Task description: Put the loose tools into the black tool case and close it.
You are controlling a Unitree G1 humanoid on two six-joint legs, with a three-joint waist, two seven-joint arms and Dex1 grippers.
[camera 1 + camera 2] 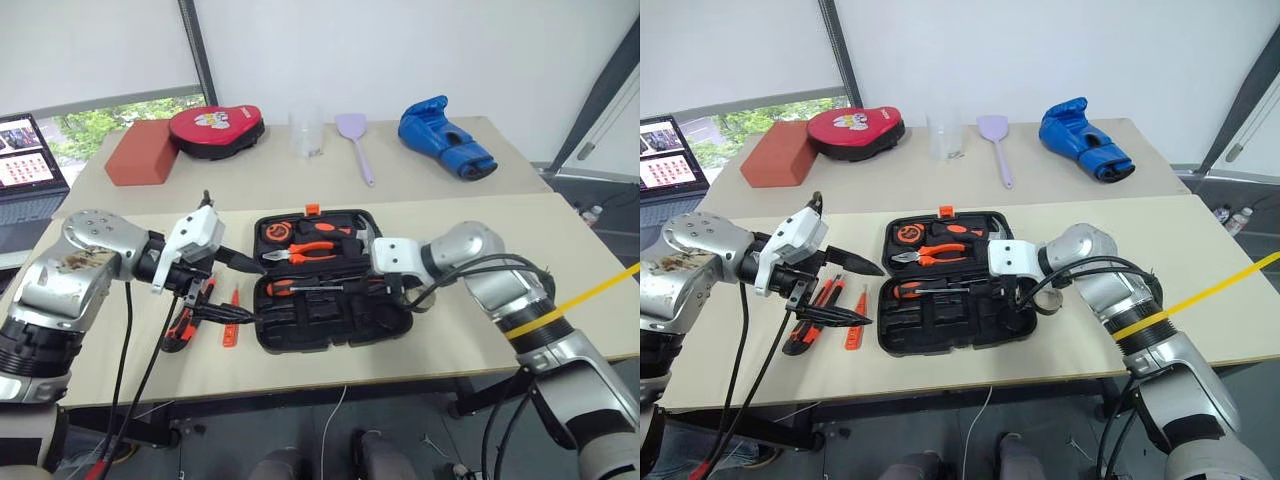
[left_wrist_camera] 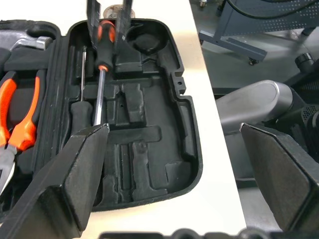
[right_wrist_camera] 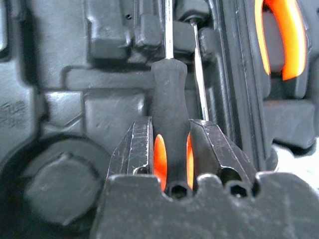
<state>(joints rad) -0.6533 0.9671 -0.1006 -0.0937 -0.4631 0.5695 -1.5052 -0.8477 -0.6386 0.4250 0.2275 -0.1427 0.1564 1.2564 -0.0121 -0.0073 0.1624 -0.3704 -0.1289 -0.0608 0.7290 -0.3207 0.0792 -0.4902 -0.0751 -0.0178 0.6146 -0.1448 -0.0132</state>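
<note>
Two screwdrivers [image 2: 99, 74] in open black tool case [image 1: 330, 330] — right tool [image 3: 172, 149] pinching one; left tool [image 2: 174, 169] spread

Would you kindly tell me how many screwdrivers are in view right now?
2. One screwdriver is gripped by the right gripper in the front half of the case; the other screwdriver lies right beside it. More may be hidden behind the left gripper.
</note>
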